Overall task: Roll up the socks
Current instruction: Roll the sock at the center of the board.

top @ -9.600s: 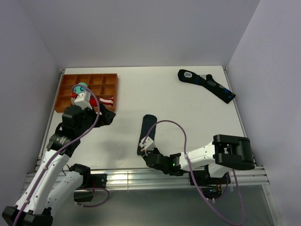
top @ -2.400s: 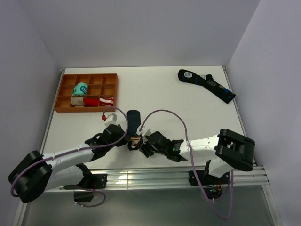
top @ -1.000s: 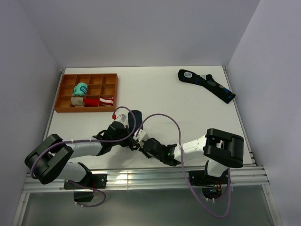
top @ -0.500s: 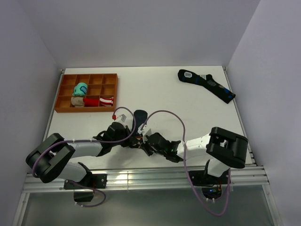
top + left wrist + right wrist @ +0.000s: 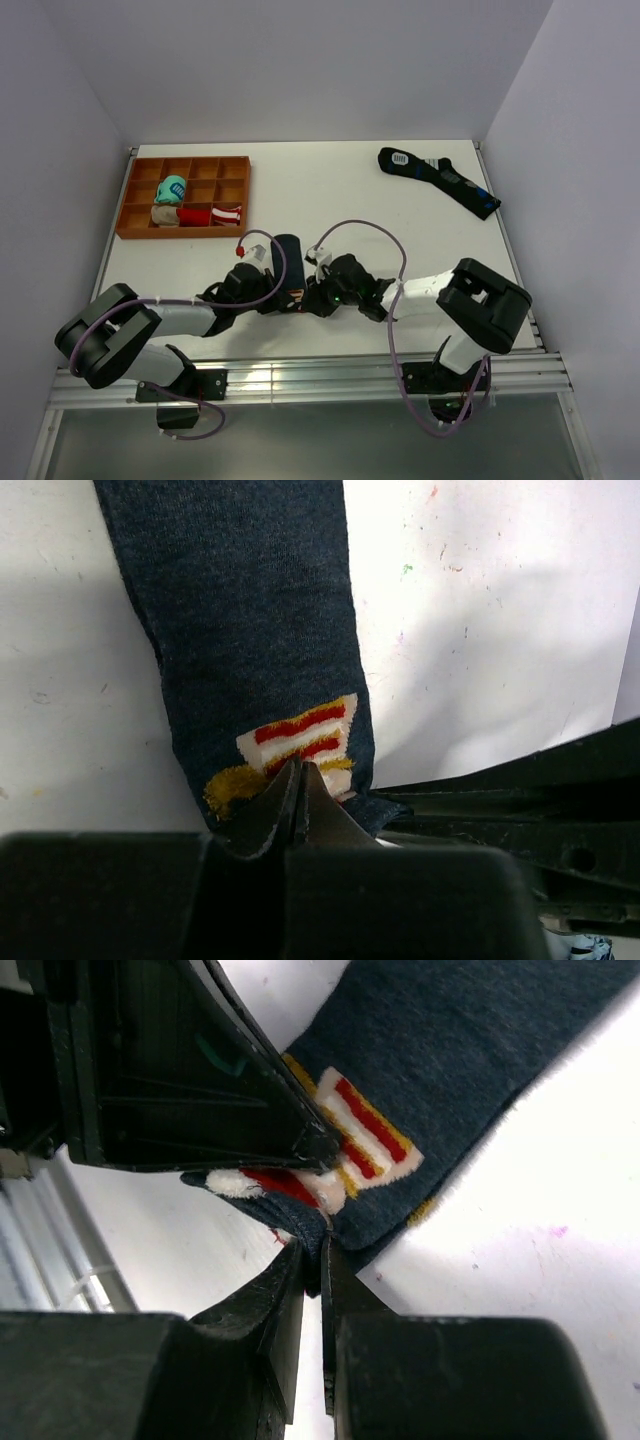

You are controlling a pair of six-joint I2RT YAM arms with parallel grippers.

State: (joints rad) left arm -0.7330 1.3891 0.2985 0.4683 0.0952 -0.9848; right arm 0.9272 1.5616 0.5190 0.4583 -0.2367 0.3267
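The socks [image 5: 287, 252] are a short dark navy pair lying flat near the table's front middle, with a red-white-yellow patch [image 5: 300, 735] at their near end. My left gripper [image 5: 291, 293] is shut, its fingertips [image 5: 298, 772] pressed together on top of that patch with no cloth seen between them. From the right, my right gripper [image 5: 311, 292] is shut on the socks' near edge [image 5: 318, 1222], pinching a folded bit of cloth that is lifted just under the left gripper's tip [image 5: 318, 1150]. The rest of the socks [image 5: 460, 1060] lie flat on the table.
An orange divided tray [image 5: 232, 185] stands at the back left with a teal bundle [image 5: 171, 188], a beige bundle [image 5: 165, 214] and a red-white bundle [image 5: 216, 214]. A longer dark sock with blue marks [image 5: 440, 180] lies at the back right. Both arms meet low at the front.
The right gripper has closed on the socks' near edge and its arm has swung a little farther back. The left gripper has closed on the patch end.
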